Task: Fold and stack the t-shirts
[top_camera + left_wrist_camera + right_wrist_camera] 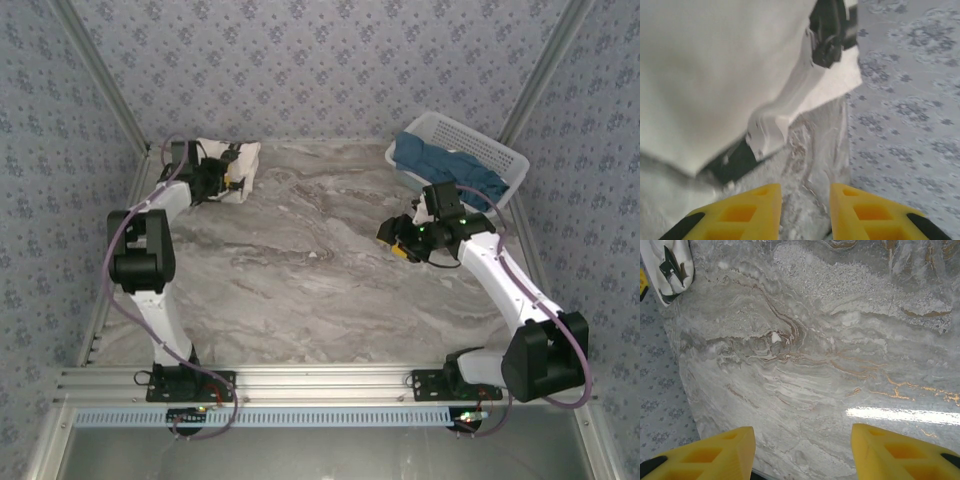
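The left tool (pixel 805 215) stands partly open. Its two yellow fingers (pixel 740 217) are set apart by a modest gap. Between them only the marbled surface (pixel 815 150) shows, so it has hold of nothing. Just beyond its tips lies the cream-white t-shirt (pixel 705 75), folded, with a loose flap hanging toward the tool and black printed marks near one edge. From overhead, this shirt sits at the far left corner of the surface, with the left tool at its near side. Whether the tips touch the cloth I cannot tell.

The right tool (pixel 802 452) is open wider, its yellow fingers (pixel 715 452) well apart and empty. It hovers above bare marble right of the middle of the surface and points left. From its wrist camera the cream-white shirt shows small at the top left, well apart from it.

Beyond the right tool, at the far right corner, stands a white lattice basket (pixel 470 135), set at an angle to the surface's edges. The teal-blue t-shirts (pixel 440 165) lie heaped inside it. Patterned blue-grey walls (pixel 300 60) enclose the surface.
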Tool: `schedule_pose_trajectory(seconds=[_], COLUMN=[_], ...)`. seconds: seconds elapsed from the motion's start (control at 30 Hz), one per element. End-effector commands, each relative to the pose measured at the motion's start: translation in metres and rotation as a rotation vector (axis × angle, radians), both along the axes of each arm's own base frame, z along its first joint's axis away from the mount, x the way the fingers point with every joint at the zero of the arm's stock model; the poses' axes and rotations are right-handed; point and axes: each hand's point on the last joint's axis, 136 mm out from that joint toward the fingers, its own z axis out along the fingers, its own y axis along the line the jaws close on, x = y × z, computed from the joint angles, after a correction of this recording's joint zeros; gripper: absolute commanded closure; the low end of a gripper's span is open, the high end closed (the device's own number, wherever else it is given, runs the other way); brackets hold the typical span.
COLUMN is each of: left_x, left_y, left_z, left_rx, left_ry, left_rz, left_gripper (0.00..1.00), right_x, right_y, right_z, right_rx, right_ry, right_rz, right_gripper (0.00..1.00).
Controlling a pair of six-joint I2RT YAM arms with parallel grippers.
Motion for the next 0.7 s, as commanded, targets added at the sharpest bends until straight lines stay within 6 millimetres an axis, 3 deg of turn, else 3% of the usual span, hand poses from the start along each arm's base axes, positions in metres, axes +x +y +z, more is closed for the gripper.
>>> schedule_pose_trajectory(seconds=[0.0, 0.2, 0.37, 0.5, 0.53, 0.57, 0.67], left_x=[-0.011, -0.007, -0.005, -0.014, -0.017, -0.021, -0.046], left_y=[-0.015, -0.041, -0.041, -0.035, -0.036, -0.038, -0.042], left_z=[-0.046, -0.066, -0.052, 0.004, 0.024, 0.042, 0.091], left_rx=[0.026, -0.009, 0.003, 0.069, 0.085, 0.104, 0.207], left_ry=[0.122, 0.134, 0.104, 0.004, -0.045, -0.088, -0.151], left_rz=[-0.135, -0.186, -0.187, -0.202, -0.21, -0.223, -0.271], left_gripper=[0.7, 0.69, 0.64, 0.39, 0.1, 0.02, 0.02], right_x=[-0.009, -0.014, -0.009, -0.004, -0.004, 0.0, 0.006], right_y=[-0.004, -0.007, -0.007, -0.006, -0.007, -0.008, -0.016], right_z=[0.002, -0.001, 0.002, 0.021, 0.025, 0.033, 0.053], right_rx=[0.001, 0.002, -0.002, 0.014, 0.013, 0.019, 0.009], right_ry=[0.007, 0.016, -0.03, -0.123, -0.14, -0.183, -0.261], right_rz=[-0.014, -0.024, -0.015, -0.012, -0.016, -0.024, -0.074], right_gripper=[0.45, 0.45, 0.45, 0.44, 0.44, 0.43, 0.36])
